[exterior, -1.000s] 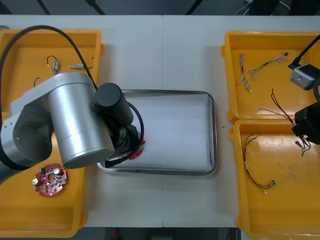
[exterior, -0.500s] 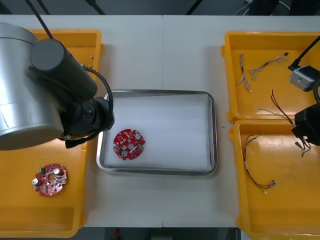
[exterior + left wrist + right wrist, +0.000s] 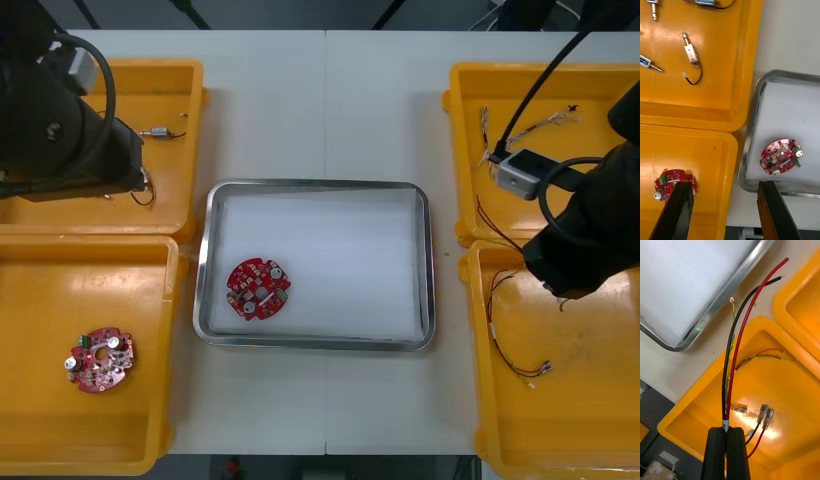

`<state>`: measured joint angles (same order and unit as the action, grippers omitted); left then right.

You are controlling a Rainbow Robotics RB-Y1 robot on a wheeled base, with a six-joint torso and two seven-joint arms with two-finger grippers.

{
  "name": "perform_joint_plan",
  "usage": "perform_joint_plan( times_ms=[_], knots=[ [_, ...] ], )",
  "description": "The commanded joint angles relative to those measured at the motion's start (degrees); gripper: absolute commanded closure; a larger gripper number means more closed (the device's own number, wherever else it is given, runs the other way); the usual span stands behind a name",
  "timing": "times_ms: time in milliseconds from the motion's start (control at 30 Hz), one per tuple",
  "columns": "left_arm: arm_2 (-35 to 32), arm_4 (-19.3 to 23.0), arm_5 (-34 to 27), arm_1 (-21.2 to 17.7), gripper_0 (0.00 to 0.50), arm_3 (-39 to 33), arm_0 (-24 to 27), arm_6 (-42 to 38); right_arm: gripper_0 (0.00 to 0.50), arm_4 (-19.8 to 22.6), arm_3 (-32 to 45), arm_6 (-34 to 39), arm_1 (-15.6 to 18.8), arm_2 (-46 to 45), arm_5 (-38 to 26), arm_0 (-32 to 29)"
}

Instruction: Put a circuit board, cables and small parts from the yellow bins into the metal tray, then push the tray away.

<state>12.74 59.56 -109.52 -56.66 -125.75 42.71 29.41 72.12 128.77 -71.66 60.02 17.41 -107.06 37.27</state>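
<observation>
A round red circuit board (image 3: 258,289) (image 3: 780,156) lies in the near left part of the white-lined metal tray (image 3: 420,330) (image 3: 752,112). My left arm (image 3: 60,130) is over the far left yellow bin; its gripper (image 3: 723,183) hangs open and empty, high above the gap between bin and tray. My right arm (image 3: 580,245) hovers over the inner edge of the right bins. Its gripper (image 3: 728,429) is shut on a red and black cable (image 3: 752,315), whose free ends reach toward the tray's corner (image 3: 696,330).
A second red board (image 3: 100,360) (image 3: 673,182) lies in the near left bin (image 3: 40,440). Small metal parts (image 3: 690,54) (image 3: 158,132) lie in the far left bin. More cables rest in the far right bin (image 3: 490,150) and near right bin (image 3: 515,335) (image 3: 763,352).
My left arm left the circuit board in the tray and drew back over the far left bin. My right arm has moved toward the tray, carrying the cable.
</observation>
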Motion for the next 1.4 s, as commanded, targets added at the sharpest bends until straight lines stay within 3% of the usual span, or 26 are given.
perform_joint_plan(
  times_ms=[33, 400, 700, 833, 1133, 1400],
  knots=[
    [-4.2, 0.7, -0.5, -4.2, 0.0, 5.1, 2.0, -1.6, 0.5, -2.6, 2.1, -1.9, 0.4, 7.8, 2.0, 7.4],
    [-8.3, -1.6, 0.6, -6.4, 0.0, 17.8, 2.0, 4.5, 0.5, -5.1, -0.4, -3.8, -6.7, 20.1, 3.2, 16.9],
    [-8.4, -4.0, 7.1, -6.4, 0.0, 27.2, 2.0, 3.3, 0.5, -9.6, -5.2, -6.7, -14.7, 29.6, 6.9, 22.3],
    [-7.6, -5.0, 10.6, -6.4, 0.0, 30.7, 2.1, 2.1, 0.5, -12.0, -8.1, -11.8, -17.7, 32.9, 8.8, 23.7],
    [-2.5, -8.2, 19.5, -6.3, 0.0, 34.6, 2.1, -9.4, 0.5, -15.7, -13.5, -22.1, -20.5, 40.1, 14.4, 24.0],
    [0.3, -9.2, 25.9, -5.1, 0.0, 38.1, 2.1, -20.2, 0.5, -19.4, -17.9, -23.6, -22.9, 48.5, 20.1, 24.0]
  ],
)
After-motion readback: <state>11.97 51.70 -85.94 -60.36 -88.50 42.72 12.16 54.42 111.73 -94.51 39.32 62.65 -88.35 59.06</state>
